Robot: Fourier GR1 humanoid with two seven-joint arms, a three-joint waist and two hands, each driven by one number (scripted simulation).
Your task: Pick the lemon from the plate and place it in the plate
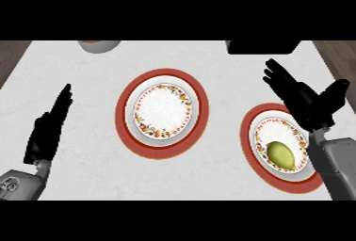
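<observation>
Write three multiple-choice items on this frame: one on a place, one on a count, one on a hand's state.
1. Where does the lemon lie?
A. on the right plate
B. on the middle plate
C. between the two plates

2. How many plates show?
A. one
B. two
C. three

3. The right hand is:
A. curled round the lemon
B. open, holding nothing
C. out of view

Answers:
1 A: the lemon sits inside the right plate's patterned ring.
2 B: only the middle plate and the right plate show.
3 B: its fingers are spread over the right plate's far edge, apart from the lemon.
</observation>
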